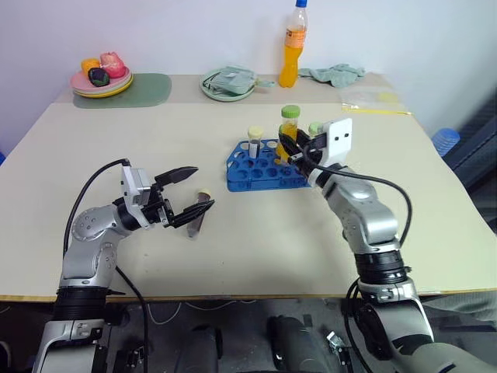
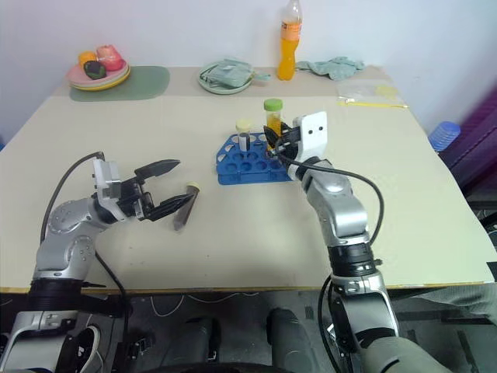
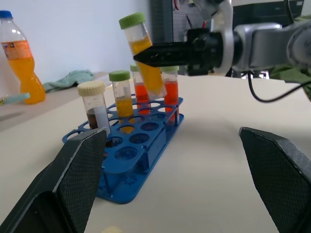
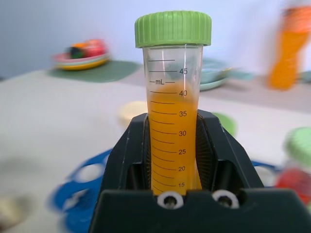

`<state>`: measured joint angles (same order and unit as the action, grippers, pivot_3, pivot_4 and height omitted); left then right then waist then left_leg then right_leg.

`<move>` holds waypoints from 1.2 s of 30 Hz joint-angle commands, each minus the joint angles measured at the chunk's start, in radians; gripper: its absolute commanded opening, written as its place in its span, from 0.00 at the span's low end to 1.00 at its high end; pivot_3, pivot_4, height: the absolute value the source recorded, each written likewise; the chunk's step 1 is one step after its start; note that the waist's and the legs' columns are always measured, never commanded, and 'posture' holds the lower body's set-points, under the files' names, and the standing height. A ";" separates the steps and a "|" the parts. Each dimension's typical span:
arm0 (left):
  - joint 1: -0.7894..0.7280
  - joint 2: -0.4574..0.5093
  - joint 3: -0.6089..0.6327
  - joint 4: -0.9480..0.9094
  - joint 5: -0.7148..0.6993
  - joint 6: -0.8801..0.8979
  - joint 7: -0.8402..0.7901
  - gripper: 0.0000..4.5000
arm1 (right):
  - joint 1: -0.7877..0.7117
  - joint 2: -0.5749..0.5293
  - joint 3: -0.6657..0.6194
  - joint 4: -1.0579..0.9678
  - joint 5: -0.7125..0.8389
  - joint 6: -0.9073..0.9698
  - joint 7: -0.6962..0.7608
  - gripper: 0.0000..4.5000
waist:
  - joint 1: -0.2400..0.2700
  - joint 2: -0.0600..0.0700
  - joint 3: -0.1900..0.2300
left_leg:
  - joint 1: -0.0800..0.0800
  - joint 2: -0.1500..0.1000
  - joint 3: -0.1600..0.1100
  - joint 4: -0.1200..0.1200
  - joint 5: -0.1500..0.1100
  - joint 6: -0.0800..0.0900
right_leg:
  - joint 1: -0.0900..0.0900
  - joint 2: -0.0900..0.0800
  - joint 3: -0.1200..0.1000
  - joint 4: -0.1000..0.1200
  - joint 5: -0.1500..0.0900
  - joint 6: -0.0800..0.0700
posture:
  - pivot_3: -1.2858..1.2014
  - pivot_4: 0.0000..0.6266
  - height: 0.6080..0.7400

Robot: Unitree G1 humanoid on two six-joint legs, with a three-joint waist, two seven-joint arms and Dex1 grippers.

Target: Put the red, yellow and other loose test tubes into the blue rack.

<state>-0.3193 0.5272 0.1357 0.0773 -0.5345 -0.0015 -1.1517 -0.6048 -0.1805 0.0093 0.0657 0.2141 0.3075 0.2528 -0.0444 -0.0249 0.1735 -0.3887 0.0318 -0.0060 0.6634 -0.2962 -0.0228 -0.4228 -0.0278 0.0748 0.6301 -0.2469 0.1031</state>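
Observation:
The blue rack (image 1: 250,179) stands mid-table. In the left wrist view it holds a dark tube with a pale cap (image 3: 95,109), a yellow tube with a green cap (image 3: 121,94) and two red tubes (image 3: 170,92). My right gripper (image 1: 292,144) is shut on another yellow, green-capped test tube (image 1: 290,124), held roughly upright just above the rack's right end. My left gripper (image 1: 203,186) is open, left of the rack and well above the table. A loose dark tube with a pale yellow cap (image 2: 182,217) lies on the table by its lower finger.
At the back stand a tall orange drink bottle (image 1: 293,47), a green plate with a cloth (image 1: 227,81) and a crumpled cloth (image 1: 334,74). Stacked plates of food (image 1: 101,78) sit on a green mat (image 1: 147,89) at back left. A clear bag (image 1: 369,97) lies at back right.

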 commanded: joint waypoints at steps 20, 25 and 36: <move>-0.052 0.041 0.023 -0.017 -0.014 0.021 -0.010 1.00 | 0.043 0.034 0.032 0.204 -0.140 -0.346 0.024 0.17 | 0.000 0.000 0.000 | 0.001 0.000 0.000 0.000 0.000 0.000 | 0.000 0.000 0.000 0.001 0.000 0.000 | 0.52 0.24 1.00; -0.058 0.042 0.020 -0.006 -0.013 0.018 -0.014 1.00 | 0.051 0.062 0.046 0.213 -0.158 -0.357 0.016 0.17 | -0.002 0.000 0.000 | 0.001 0.000 0.000 0.000 0.000 0.000 | 0.000 0.000 0.000 0.001 0.000 0.000 | 0.52 0.24 1.00; -0.046 0.049 0.029 0.002 -0.010 0.008 -0.022 1.00 | 0.059 0.081 -0.044 0.231 -0.037 -0.315 0.061 0.61 | -0.001 0.000 0.000 | 0.001 0.000 0.000 0.000 0.000 0.000 | 0.000 0.000 0.000 0.001 0.000 -0.001 | 0.52 0.24 1.00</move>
<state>-0.3632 0.5665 0.1392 0.0962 -0.5349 0.0161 -1.1741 -0.5420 -0.1012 -0.0322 0.3374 0.1718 0.0019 0.3139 -0.0459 -0.0245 0.1733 -0.3875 0.0320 -0.0059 0.6634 -0.2961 -0.0230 -0.4223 -0.0277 0.0749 0.6310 -0.2466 0.1025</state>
